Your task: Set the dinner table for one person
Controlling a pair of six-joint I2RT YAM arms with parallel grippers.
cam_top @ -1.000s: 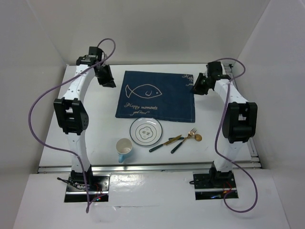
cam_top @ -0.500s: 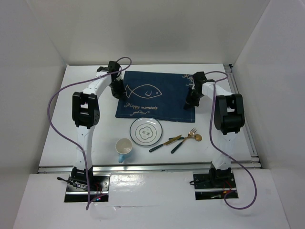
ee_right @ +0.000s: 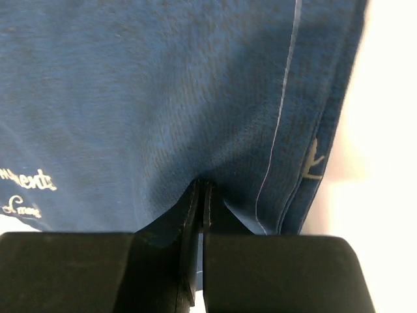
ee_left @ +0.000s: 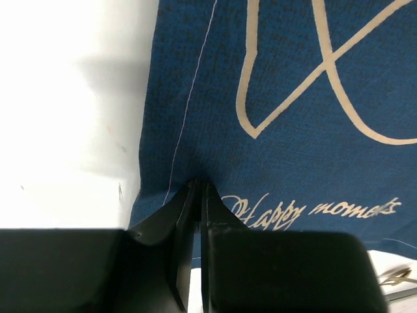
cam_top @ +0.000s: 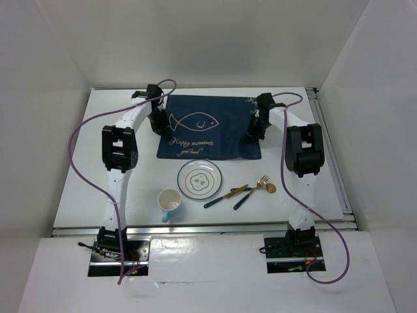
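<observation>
– Desk [cam_top: 146,176] first: where does it lie from us?

– Straight beneath. Our left hand [ee_left: 199,186] is clamped on the left short edge of the placemat [cam_top: 208,130]. Our right hand [ee_right: 202,186] pinches the cloth just inside the right short edge. Each has fabric bunched at its fingertips. The desk carries the placemat and spreads past it on every side.

– What does the coming move turn on?

– The placemat's long axis, we judge. It runs from one hand to the other, so both must travel together or the cloth skews.

– And the count?

– One placemat. One plate [cam_top: 201,179] just beside its near edge. One cup [cam_top: 171,203] nearer still, on the left hand's side. The cutlery [cam_top: 244,194] lies off the placemat's near right corner, closer to the right hand. We see at least three pieces, but they overlap, so we cannot count them surely.
</observation>
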